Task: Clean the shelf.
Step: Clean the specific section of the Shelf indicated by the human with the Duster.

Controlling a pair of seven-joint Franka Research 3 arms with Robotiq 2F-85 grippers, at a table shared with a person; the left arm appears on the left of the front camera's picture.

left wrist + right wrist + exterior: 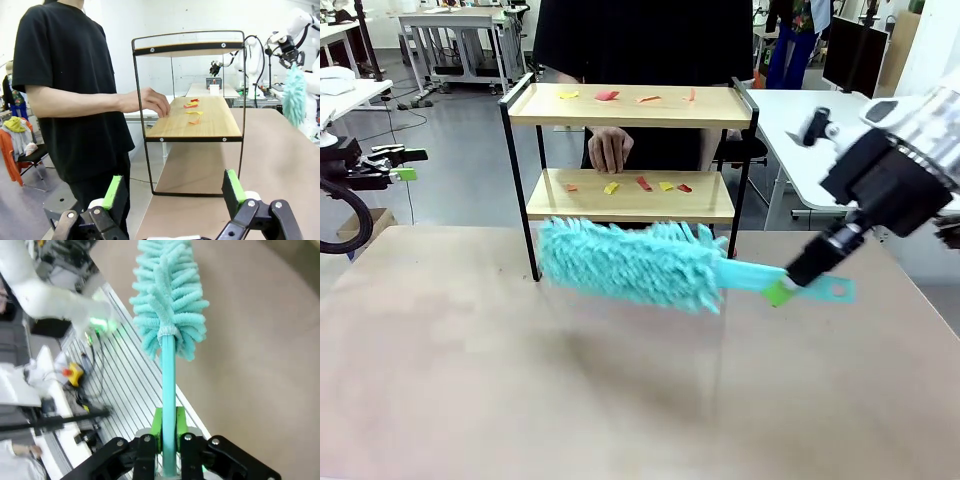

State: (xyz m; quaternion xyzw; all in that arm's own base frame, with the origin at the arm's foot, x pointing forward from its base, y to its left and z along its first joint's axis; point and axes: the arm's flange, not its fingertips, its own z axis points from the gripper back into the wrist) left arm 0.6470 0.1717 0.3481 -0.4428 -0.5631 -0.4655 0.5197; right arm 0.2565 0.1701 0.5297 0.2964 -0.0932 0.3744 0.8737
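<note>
Two boards of the shelf (630, 105), which stands at the far edge of the table (500, 380), carry small red, orange and yellow scraps (607, 96). A person's hand (611, 150) rests on the lower board. The right gripper (785, 290) pinches the handle of a teal duster (630, 262), holding its fluffy head level in front of the shelf's lower part, off the table. The left gripper (402, 168) hangs spread and empty, well off to the left. Sweeping looks not yet begun; the approach is in hand. Next, the head needs lifting to a board and drawing along it, clear of the frame posts and the hand
</note>
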